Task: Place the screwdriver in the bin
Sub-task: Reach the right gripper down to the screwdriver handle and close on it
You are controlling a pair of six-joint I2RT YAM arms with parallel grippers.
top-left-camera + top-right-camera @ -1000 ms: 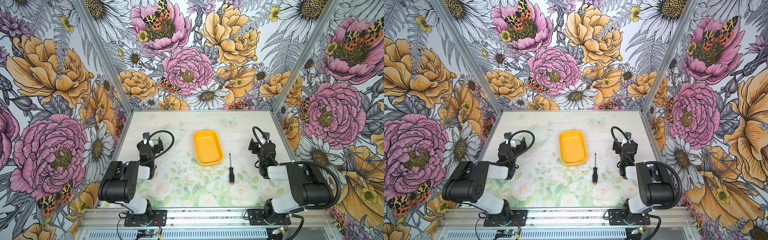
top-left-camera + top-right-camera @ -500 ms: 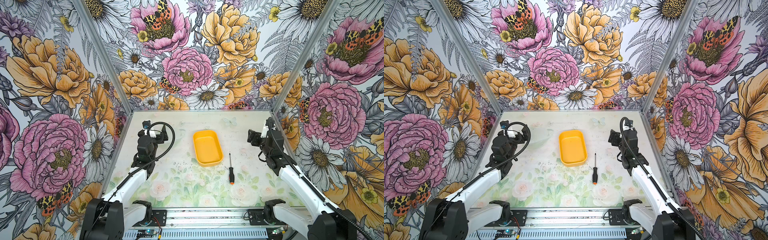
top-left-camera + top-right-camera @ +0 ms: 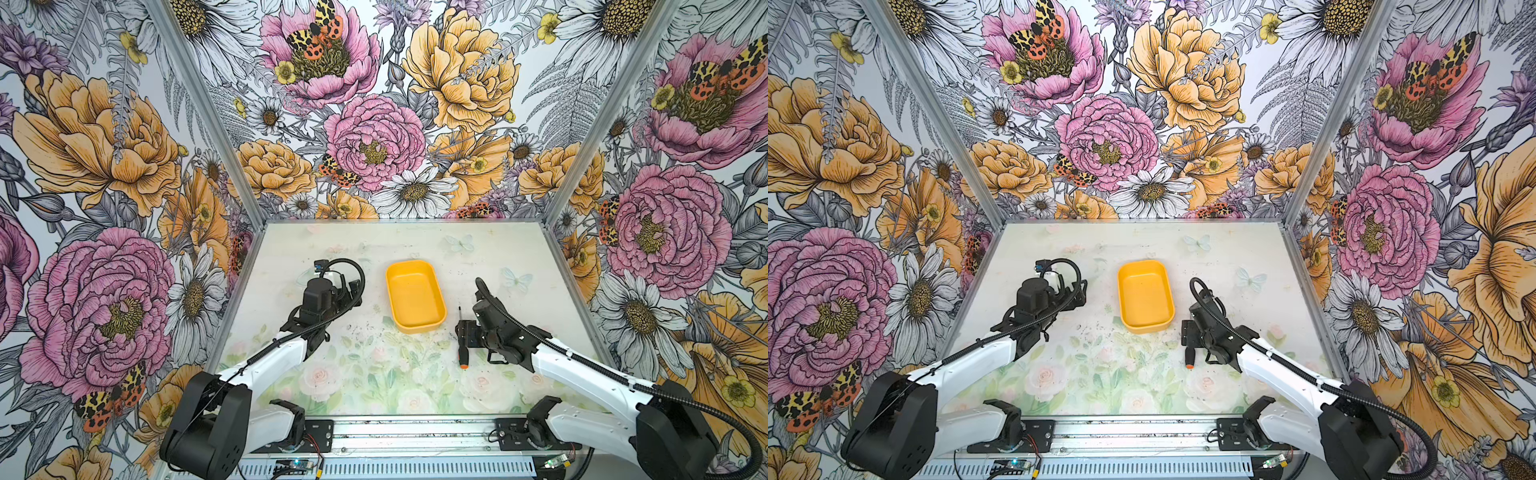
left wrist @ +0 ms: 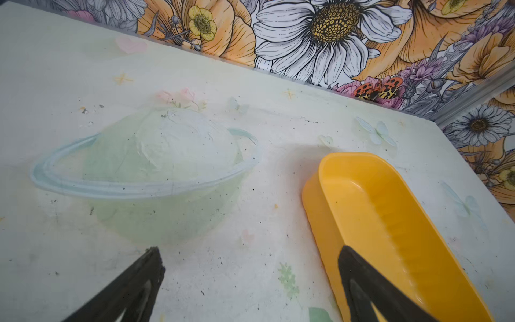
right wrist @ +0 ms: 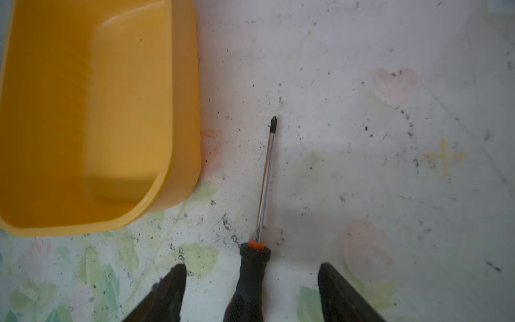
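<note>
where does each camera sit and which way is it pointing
Top views: high above the base rail, looking down on the table; both arms show.
Left wrist: low, facing the bin and back wall; left gripper fingertips show.
Right wrist: looks down on the screwdriver between right gripper fingertips.
Shared: every view shows the bin.

On the table (image 3: 365,374), the bin (image 3: 419,329) sits centrally; the screwdriver (image 3: 462,358) lies just right of it, tip away, handle nearer; the right gripper (image 5: 251,269) straddles the handle, untouching; the left gripper (image 4: 248,253) is left of the bin.
</note>
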